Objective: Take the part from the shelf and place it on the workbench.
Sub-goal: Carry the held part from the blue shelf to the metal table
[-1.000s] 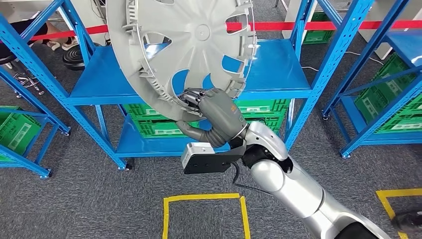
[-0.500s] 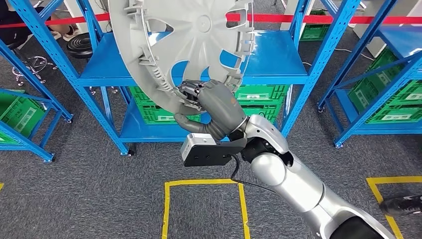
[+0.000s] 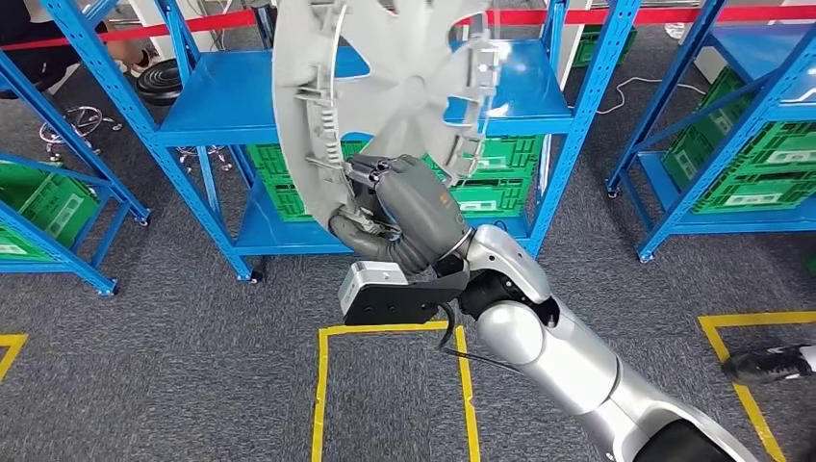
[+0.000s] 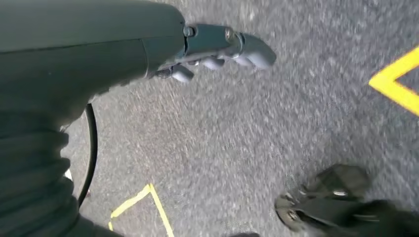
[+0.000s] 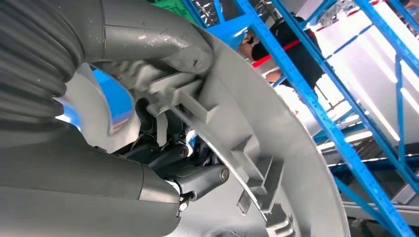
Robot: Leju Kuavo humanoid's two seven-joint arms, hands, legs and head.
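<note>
Here the right hand grips the lower rim of the grey wheel cover, held upright in the upper centre of the head view, in front of the blue shelf. Left hand hangs over grey carpet, fingers loosely curled, holding nothing.

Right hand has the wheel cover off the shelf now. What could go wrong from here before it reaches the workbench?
1. The right hand grips the wheel cover only at its lower rim, so the big disc could swing or slip out.
2. The cover stands tilted close to the blue shelf posts; turning away might clip one.
3. It blocks part of the shelf in the head view, which may hide edges the cover could hit.
</note>
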